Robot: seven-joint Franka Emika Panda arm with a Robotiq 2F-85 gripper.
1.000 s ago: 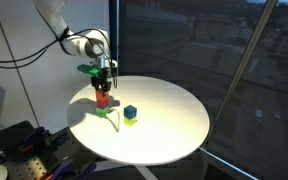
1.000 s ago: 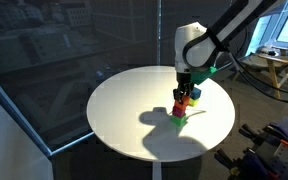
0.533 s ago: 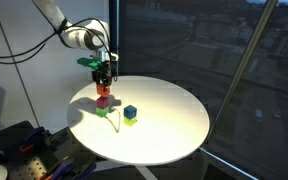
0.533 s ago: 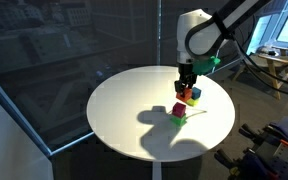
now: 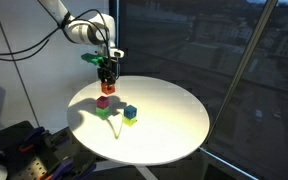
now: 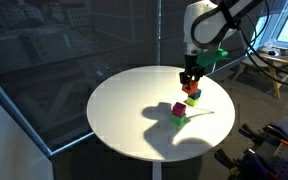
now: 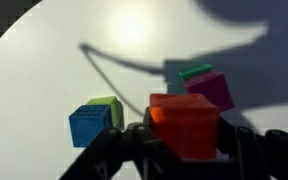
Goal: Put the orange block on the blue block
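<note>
both exterior views: mid-distance, raised, sharing round table (image 5: pixel 174 125) (image 6: pixel 124 110) from differing sides | wrist view: close above same table

The arm (image 5: pixel 79 27) holds its gripper (image 5: pixel 108 70) pointing straight down, jaws clamped on the orange block (image 7: pixel 184 122).

The orange block (image 7: pixel 184 122) is a bright, solid orange. The blue block (image 7: pixel 86 126) is blue with a teal tinge. The yellow-green cube (image 7: pixel 112 108), the magenta cube (image 7: pixel 215 90) and the green cube (image 7: pixel 194 71) carry no pattern. The table (image 5: pixel 169 115) is white, marked by grey shadows. The gripper (image 7: pixel 187 142) is black and the arm (image 5: pixel 79 28) is white.
</note>
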